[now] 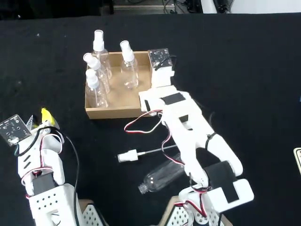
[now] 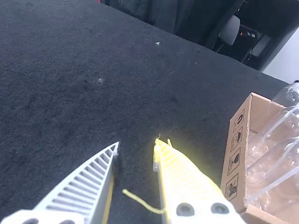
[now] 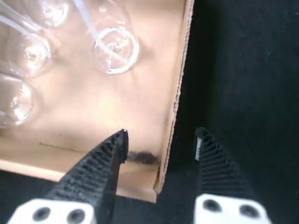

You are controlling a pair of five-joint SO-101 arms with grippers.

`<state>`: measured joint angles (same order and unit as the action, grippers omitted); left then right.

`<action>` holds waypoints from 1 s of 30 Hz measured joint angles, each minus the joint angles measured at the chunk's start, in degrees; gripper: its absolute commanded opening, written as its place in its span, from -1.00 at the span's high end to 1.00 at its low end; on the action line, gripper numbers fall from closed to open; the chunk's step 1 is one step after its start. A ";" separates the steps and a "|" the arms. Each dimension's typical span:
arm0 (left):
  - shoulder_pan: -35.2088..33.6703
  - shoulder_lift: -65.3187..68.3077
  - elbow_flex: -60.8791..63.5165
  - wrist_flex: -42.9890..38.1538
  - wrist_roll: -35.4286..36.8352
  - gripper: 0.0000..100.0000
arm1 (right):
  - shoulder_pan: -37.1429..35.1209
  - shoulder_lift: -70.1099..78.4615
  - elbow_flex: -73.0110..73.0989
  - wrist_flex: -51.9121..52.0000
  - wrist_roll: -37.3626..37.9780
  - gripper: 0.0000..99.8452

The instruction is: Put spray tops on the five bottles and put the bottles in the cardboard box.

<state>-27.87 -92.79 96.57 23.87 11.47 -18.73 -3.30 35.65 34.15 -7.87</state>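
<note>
Your uncapped bottle (image 1: 162,178) lies sideways on the tabletop (image 1: 244,70), partly under the right arm (image 1: 188,127), its long axis diagonal and its neck toward the left arm (image 1: 42,174). Its spray top (image 1: 128,156) lies just beside it. Four capped bottles (image 1: 128,66) stand upright in the cardboard box (image 1: 117,112), whose side bears small handling symbols (image 2: 235,154). Your right gripper (image 3: 161,135) is spread astride the box wall. Your left gripper (image 2: 136,144) is nearly shut above the tabletop near the box.

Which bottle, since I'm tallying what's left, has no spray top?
The bottle lying outside the cardboard box, by a loose spray top; the four inside are capped.
</note>
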 measured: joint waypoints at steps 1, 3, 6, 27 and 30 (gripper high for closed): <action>0.00 0.00 0.00 0.00 0.00 0.80 | 0.00 0.35 0.00 -0.53 0.00 0.62; 0.00 0.00 0.00 0.00 0.00 0.80 | 0.35 0.70 0.09 -2.02 0.00 0.62; 0.00 0.00 0.00 0.00 0.00 0.80 | 1.14 2.20 1.41 -3.96 0.00 0.65; 0.00 0.00 0.00 0.00 0.00 0.80 | 5.89 2.46 2.37 -5.10 -0.09 0.97; 0.00 0.00 0.00 0.00 0.00 0.80 | 5.89 2.46 2.46 -5.10 1.05 0.98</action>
<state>-27.87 -92.79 96.57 23.87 11.47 -12.84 -0.84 38.11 29.05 -6.81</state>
